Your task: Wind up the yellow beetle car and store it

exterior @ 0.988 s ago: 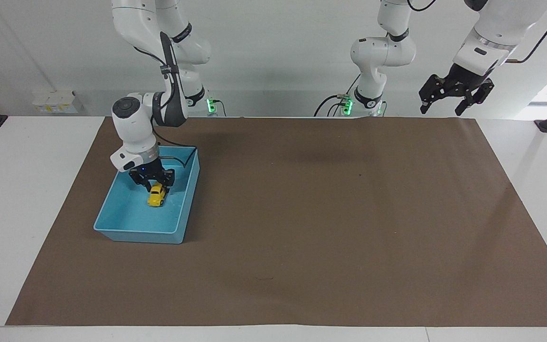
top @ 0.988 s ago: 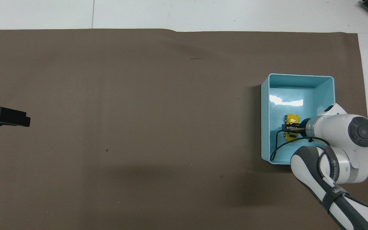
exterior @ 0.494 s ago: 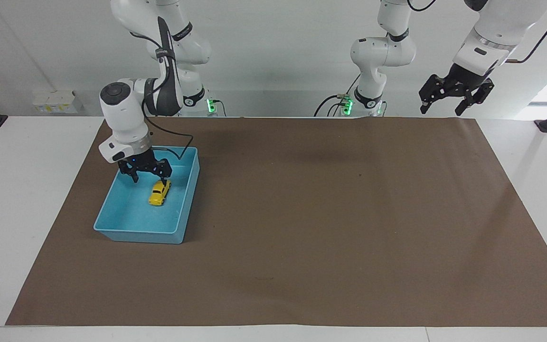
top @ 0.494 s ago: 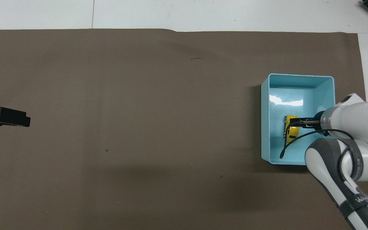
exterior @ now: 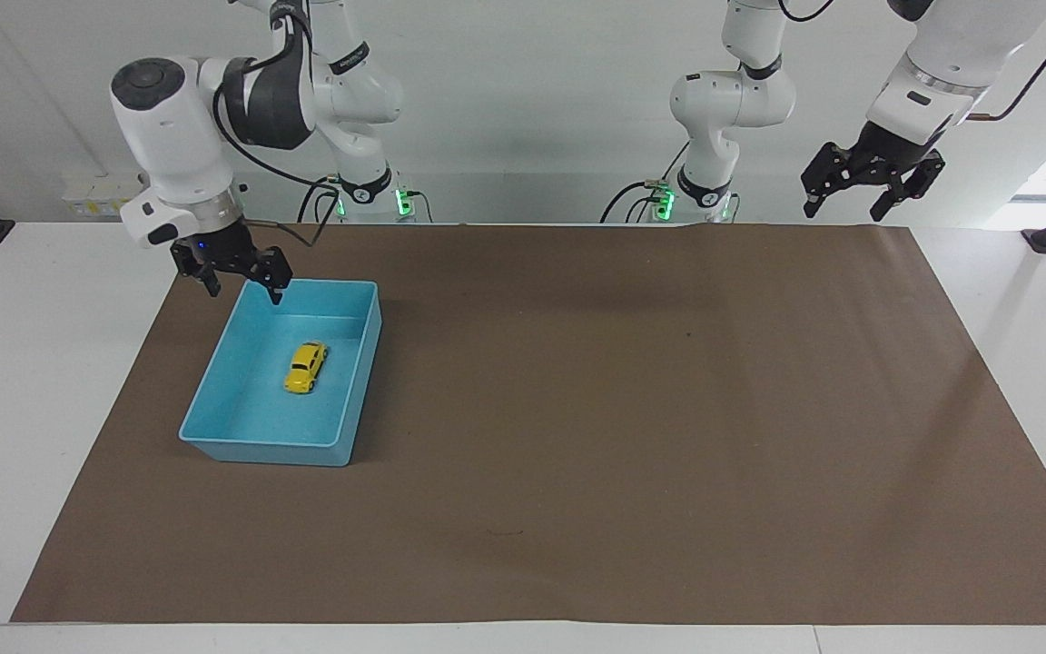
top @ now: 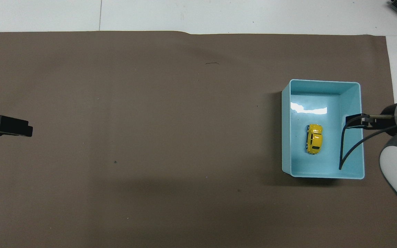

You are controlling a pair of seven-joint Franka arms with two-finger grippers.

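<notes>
The yellow beetle car [exterior: 306, 366] lies free on its wheels on the floor of the blue tray [exterior: 261, 448], near the tray's middle. It also shows in the overhead view [top: 314, 138], inside the tray [top: 285, 137]. My right gripper [exterior: 244, 289] is open and empty, raised over the tray's rim toward the right arm's end of the table, clear of the car. In the overhead view the right gripper [top: 354, 122] is seen edge on over that rim. My left gripper [exterior: 843, 213] is open and empty. It waits high over the left arm's end of the table [top: 12, 126].
A brown mat [exterior: 623, 409] covers most of the white table [exterior: 51, 381]. The tray stands on the mat at the right arm's end. A black cable [top: 348, 150] from the right arm hangs over the tray.
My right gripper has let go of the car and risen out of the tray toward the right arm's end. The car has stayed on the tray floor. The left arm has not moved.
</notes>
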